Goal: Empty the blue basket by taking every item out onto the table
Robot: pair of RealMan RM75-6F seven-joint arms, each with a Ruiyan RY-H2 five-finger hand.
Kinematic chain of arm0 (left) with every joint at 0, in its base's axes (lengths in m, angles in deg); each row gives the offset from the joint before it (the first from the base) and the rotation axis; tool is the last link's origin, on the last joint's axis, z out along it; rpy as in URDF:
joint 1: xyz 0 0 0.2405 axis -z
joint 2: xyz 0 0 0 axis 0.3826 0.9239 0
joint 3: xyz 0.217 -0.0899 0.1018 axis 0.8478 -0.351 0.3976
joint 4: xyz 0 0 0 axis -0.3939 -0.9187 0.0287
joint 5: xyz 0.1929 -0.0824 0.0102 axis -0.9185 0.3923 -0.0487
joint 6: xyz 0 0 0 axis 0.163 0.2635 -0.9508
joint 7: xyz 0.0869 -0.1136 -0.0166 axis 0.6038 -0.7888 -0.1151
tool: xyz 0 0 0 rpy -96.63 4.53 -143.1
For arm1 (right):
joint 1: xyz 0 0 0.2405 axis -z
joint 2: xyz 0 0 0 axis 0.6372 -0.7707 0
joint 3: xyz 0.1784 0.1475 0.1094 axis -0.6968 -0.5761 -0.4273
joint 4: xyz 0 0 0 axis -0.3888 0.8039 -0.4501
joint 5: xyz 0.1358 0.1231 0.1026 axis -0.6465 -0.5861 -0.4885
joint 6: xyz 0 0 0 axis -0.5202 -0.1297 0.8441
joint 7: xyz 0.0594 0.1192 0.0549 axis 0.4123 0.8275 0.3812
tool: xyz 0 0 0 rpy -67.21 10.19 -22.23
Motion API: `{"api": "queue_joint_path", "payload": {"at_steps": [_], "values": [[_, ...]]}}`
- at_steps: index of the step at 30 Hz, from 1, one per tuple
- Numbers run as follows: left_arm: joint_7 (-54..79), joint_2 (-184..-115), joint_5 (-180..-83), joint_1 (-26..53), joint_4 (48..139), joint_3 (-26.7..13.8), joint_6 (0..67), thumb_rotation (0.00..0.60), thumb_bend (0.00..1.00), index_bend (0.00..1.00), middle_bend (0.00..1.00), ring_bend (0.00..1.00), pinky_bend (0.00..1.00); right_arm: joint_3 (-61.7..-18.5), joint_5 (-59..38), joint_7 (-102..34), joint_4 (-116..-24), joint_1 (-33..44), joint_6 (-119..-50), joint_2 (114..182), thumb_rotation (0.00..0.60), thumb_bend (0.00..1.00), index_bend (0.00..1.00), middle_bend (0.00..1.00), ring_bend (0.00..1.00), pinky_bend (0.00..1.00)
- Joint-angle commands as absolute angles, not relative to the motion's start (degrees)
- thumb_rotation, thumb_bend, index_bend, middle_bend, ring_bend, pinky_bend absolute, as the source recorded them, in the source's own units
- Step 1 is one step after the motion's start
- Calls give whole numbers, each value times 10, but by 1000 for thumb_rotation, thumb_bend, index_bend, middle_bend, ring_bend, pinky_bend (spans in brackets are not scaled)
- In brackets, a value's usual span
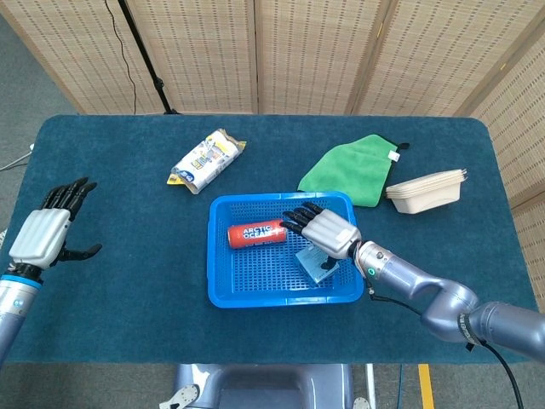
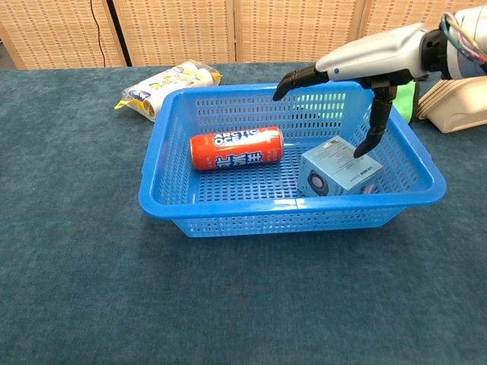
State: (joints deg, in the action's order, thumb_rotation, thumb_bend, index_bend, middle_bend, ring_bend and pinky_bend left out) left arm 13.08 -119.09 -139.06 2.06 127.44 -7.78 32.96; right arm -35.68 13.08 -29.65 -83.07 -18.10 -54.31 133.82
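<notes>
The blue basket (image 1: 223, 281) (image 2: 163, 205) sits mid-table. Inside lie an orange can (image 1: 255, 233) (image 2: 236, 148) on its side and a small light-blue box (image 1: 317, 265) (image 2: 338, 169). My right hand (image 1: 322, 229) (image 2: 358, 65) hovers over the basket's right half, fingers spread, above the box; its thumb hangs down close to the box top. It holds nothing. My left hand (image 1: 47, 228) is open above the table at the far left, well away from the basket, seen only in the head view.
A yellow-white snack packet (image 1: 205, 159) (image 2: 163, 84) lies behind the basket to the left. A green cloth (image 1: 356, 169) (image 2: 396, 82) and a stack of beige trays (image 1: 427, 189) (image 2: 460, 99) lie at the back right.
</notes>
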Motion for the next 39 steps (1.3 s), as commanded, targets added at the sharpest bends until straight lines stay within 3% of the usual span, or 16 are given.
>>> {"api": "queue_joint_path", "payload": {"at_steps": [1,7,26,33,36,39], "values": [[129,-1190,-1391,21,1273,-78,328,600,182,0,0,0,0,-348,113,-332,-856,-192,-520,1324,600,0,0,0,0,0],[130,-1191,-1392,23,1273,-77,324,600,181,0,0,0,0,-344,77,-383,-896,-199,-496,1301,600,0,0,0,0,0],[127,-1189,-1398,21,1275,-75,329,600,182,0,0,0,0,-321,-33,-474,-892,-218,-467,1308,600,0,0,0,0,8],[128,-1189,-1399,21,1276,-74,327,600,180,0,0,0,0,-310,-37,-477,-869,-210,-477,1333,600,0,4,0,0,108],[129,-1190,-1398,21,1277,-74,328,600,182,0,0,0,0,-311,-30,-460,-847,-199,-491,1357,600,0,90,7,0,191],[130,-1190,-1397,21,1277,-74,328,600,182,0,0,0,0,-315,-15,-440,-837,-189,-508,1370,600,0,271,115,58,283]]}}
